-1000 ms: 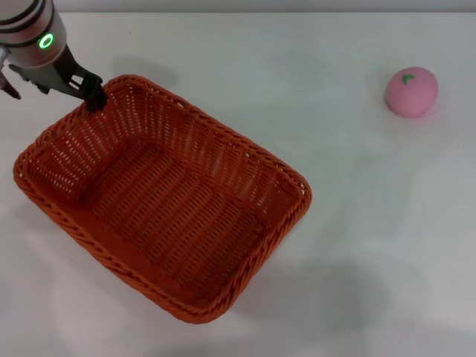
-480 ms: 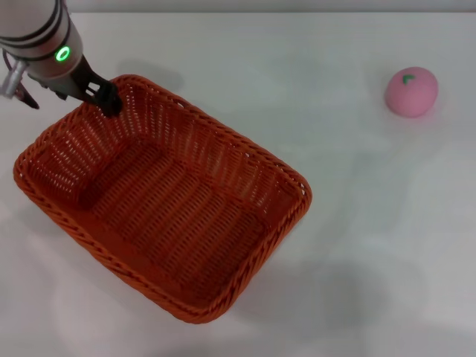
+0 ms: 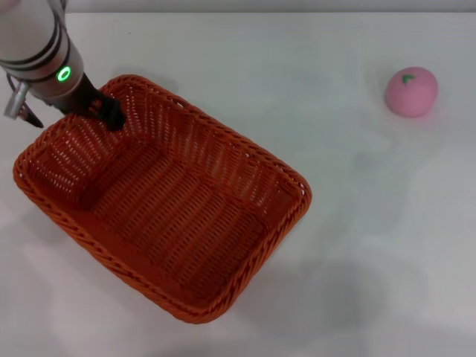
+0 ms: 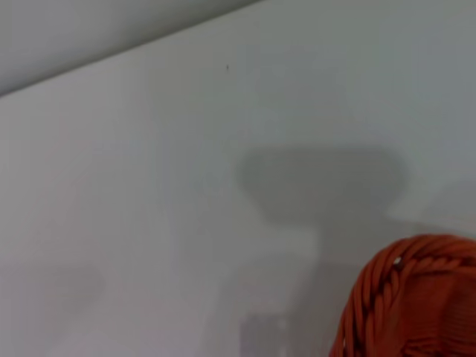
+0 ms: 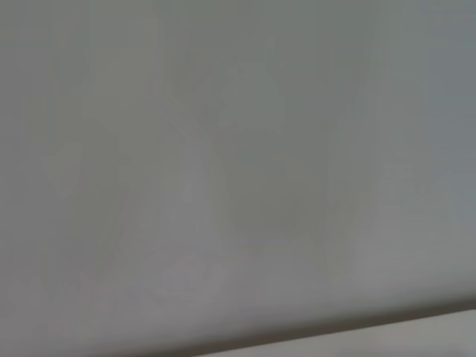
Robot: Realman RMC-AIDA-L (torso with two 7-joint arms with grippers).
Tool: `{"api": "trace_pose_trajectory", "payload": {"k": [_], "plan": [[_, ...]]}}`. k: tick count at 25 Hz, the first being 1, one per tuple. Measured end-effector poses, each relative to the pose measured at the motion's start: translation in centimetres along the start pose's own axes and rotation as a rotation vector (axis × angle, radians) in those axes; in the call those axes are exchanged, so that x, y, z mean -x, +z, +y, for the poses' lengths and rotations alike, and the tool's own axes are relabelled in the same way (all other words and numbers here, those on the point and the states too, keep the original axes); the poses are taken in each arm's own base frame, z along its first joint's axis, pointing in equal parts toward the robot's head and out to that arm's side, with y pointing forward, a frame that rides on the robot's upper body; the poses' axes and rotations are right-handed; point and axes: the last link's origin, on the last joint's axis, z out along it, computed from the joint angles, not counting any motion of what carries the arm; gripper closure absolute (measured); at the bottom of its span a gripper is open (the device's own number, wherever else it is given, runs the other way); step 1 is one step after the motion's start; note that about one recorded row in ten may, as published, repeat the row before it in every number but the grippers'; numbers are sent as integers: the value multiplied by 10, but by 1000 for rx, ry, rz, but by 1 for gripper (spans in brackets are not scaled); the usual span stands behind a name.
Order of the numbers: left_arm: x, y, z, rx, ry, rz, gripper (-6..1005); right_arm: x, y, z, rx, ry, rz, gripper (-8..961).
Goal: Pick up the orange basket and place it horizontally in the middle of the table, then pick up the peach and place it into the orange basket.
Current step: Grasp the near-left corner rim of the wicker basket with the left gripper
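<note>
The left gripper (image 3: 110, 115) is down at the far-left corner of the basket (image 3: 160, 197), its dark fingertips at the braided rim and seemingly just inside the wall. Whether they have closed on the weave cannot be told from the head view — the arm's own body covers most of them.

The basket lies skewed on the left half of the table (image 3: 297, 67), its long side running from far left to near right, one corner almost at the near edge of view. The peach (image 3: 410, 91) sits well apart at the far right, leaf mark up, untouched.

The step in hand looks like taking hold of the basket so it can be lifted, turned square and set in the middle. To do it well, one finger should go inside the wall and one outside, pinching below the thick braid, not on top of it, where the grip would likely slip. A corner grip on a wide, light basket will probably let it hang and swing, so the lift ought to be low and slow, with the turn made before setting down.

In the left wrist view only a curved piece of rim (image 4: 416, 297) shows at the edge, with a shadow on the table beyond it — no fingers. The right gripper appears nowhere; its wrist view shows only a plain grey surface.
</note>
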Motion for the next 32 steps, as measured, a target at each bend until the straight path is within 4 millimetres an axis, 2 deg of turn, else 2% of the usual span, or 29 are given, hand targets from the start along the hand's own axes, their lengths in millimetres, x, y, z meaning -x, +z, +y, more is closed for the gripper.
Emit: {"api": "trace_pose_trajectory", "payload": {"k": [20, 24, 29, 32], "plan": [[20, 20, 14, 46, -29, -25, 307, -4, 1, 1, 3, -1, 11, 451], [24, 20, 8, 70, -87, -36, 323, -3, 1, 2, 5, -4, 12, 450], [29, 20, 9, 84, -107, -45, 546, -3, 1, 2, 6, -4, 12, 450], [32, 19, 10, 108, -140, -39, 603, -2, 1, 3, 7, -4, 10, 450]]}}
